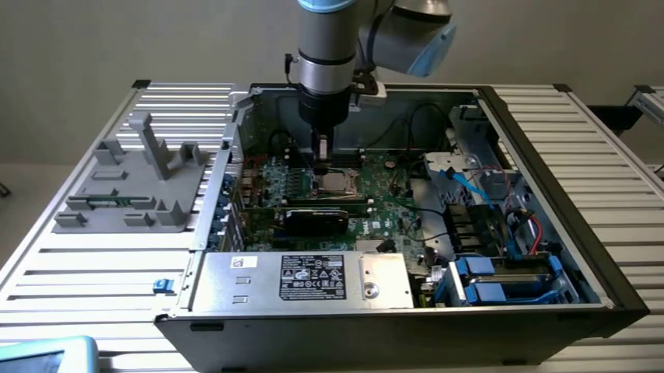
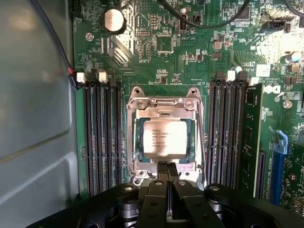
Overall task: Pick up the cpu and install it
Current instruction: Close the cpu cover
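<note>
Black gripper (image 2: 167, 166) fingers (image 2: 154, 199) are crowding in closest to the wrist camera. They are lying together, tips meeting with nothing showing between them. Just beyond those tips the cpu (image 2: 165, 138) is sitting flat inside the socket (image 2: 164, 102), its pale lid facing up and its edges looking square to the metal frame. Memory slots (image 2: 102, 142) are running along both sides of the jaws, well clear of them. From the exterior view the arm (image 1: 326, 47) is hanging straight down into the open case (image 1: 394, 342), with the gripper (image 1: 325, 151) poised right over the cpu (image 1: 334, 183) in the middle of the board (image 1: 389, 206). I am judging the work to be at the seating stage: the chip is looking placed, and the closed tips are standing at its nearest edge. Doing this well is going to depend on keeping any contact light and straight down, never sliding sideways, since the contacts under the chip are probably delicate. It also means making sure all four edges are lying level within the frame. Several things are escaping me. The fingertips are covering the cpu's nearest edge, so I cannot tell whether they are touching it or hovering above it. The contacts beneath are hidden, the lid's printing is too fine to read, and I cannot tell whether the frame is latched.
</note>
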You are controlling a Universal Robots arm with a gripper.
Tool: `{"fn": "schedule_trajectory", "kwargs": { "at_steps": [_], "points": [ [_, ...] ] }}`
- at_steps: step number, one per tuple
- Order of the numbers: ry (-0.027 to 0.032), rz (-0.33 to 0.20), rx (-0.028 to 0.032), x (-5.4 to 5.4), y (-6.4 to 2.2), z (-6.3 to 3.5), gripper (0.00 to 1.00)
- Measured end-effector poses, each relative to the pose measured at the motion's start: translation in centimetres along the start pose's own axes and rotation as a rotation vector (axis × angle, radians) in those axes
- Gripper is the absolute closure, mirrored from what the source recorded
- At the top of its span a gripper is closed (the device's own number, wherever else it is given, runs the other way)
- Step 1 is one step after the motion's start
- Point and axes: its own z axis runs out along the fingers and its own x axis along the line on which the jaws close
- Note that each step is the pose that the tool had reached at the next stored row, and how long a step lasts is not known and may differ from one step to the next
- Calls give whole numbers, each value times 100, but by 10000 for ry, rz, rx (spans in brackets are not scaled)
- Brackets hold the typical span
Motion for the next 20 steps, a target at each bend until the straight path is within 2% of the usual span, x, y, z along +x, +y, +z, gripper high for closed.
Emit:
{"fn": "schedule_trajectory", "kwargs": {
  "at_steps": [10, 20],
  "points": [
    [0, -1, 0, -4, -43, 174, 89],
    [0, 0, 0, -5, -97, 208, 89]
  ]
}}
